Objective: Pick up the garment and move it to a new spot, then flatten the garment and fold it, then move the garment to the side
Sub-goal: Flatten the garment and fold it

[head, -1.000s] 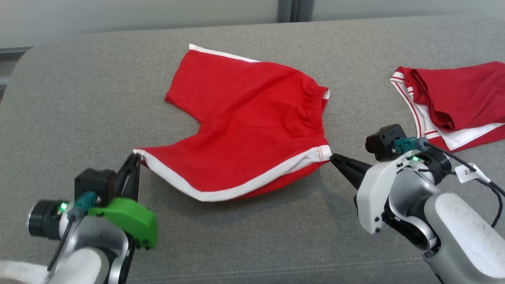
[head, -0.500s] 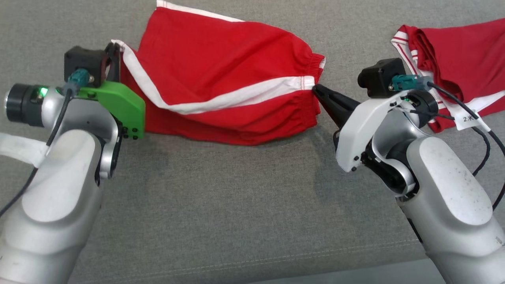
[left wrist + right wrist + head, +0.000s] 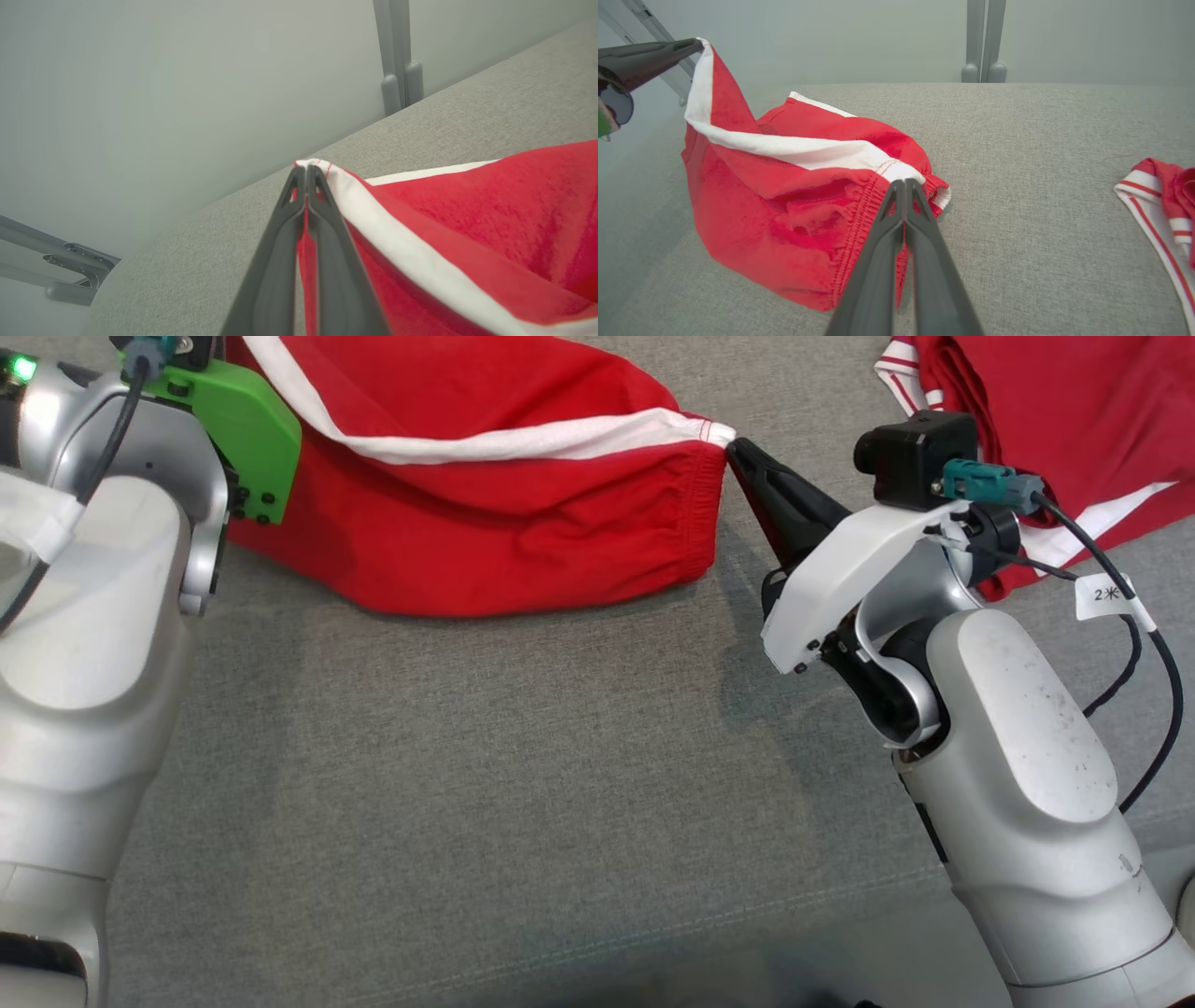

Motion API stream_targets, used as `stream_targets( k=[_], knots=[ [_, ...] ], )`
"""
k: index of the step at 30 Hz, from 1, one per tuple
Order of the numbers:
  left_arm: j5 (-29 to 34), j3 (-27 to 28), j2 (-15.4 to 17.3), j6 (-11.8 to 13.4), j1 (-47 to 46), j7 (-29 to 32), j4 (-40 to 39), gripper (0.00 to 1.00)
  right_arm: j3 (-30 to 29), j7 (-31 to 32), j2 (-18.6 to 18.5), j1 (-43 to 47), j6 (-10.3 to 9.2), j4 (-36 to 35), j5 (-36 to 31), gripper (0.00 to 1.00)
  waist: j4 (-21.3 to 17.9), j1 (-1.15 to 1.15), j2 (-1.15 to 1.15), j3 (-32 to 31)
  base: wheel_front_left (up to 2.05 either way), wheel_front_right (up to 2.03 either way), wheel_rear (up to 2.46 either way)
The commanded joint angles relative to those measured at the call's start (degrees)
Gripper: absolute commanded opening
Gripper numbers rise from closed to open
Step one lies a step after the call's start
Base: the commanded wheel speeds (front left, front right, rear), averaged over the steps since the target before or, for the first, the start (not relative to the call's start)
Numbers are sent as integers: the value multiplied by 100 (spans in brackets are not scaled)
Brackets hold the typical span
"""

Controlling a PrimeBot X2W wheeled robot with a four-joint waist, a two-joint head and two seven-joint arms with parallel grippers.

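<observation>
The garment [image 3: 485, 523] is a pair of red shorts with white trim, partly raised off the grey cushion [image 3: 467, 784]. My right gripper [image 3: 733, 443] is shut on the white hem corner beside the elastic waistband, which the right wrist view shows at the fingertips of this gripper [image 3: 904, 183]. My left gripper [image 3: 307, 170] is shut on the opposite white hem corner and holds it up in the air. The hem stretches between the two grippers above the rest of the garment [image 3: 775, 205]. The left gripper [image 3: 697, 44] also appears at the upper left of the right wrist view.
A second red and white garment [image 3: 1027, 401] lies bunched on the cushion to the right, close behind my right wrist. The cushion's front seam [image 3: 560, 943] runs near me. A pale wall [image 3: 878, 37] rises behind the cushion's far edge.
Both grippers have carried the white hem away from me, over the rest of the shorts. The head camera has tilted down, so the whole picture has shifted.
</observation>
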Motion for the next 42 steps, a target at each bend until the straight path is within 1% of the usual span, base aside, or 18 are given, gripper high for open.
stream_targets(
  k=[1,5,12,18,23,35,36,37,38,42],
  knots=[
    [98,-33,35,-17,-266,27,137,0,-94,-78,91,-90,-1,50,-24,0,-171,0,0,98,0,0,0],
    [186,-70,56,25,-543,117,349,0,-150,-107,175,-179,-2,94,-68,0,-280,0,0,171,0,0,0],
    [381,-193,154,15,-1144,290,876,0,-199,-285,267,-418,-2,296,9,0,-525,0,0,486,0,0,0],
    [560,-336,243,-5,-1467,338,1219,0,47,-407,272,-687,-2,461,135,0,-625,0,0,743,0,0,0],
    [599,-399,271,-22,-1609,303,1432,0,164,-536,274,-896,-2,591,231,0,-655,0,0,875,0,0,0],
    [602,-530,156,-33,-1815,68,1856,0,386,-770,274,-1207,-2,870,455,0,-565,0,0,914,0,0,0],
    [598,-531,151,-11,-1836,24,1890,34,383,-805,274,-1229,-1,889,460,0,-558,0,0,906,0,0,0],
    [584,-531,135,-10,-1845,-11,1925,100,392,-814,277,-1240,-1,916,471,96,-550,0,0,896,0,0,0],
    [532,-508,113,-8,-1846,-70,1963,100,397,-813,277,-1230,-2,946,497,100,-538,0,0,881,0,0,0],
    [426,-477,75,-47,-1833,-239,2130,100,303,-847,274,-1150,-1,958,431,100,-487,0,0,787,0,0,0]
  ],
)
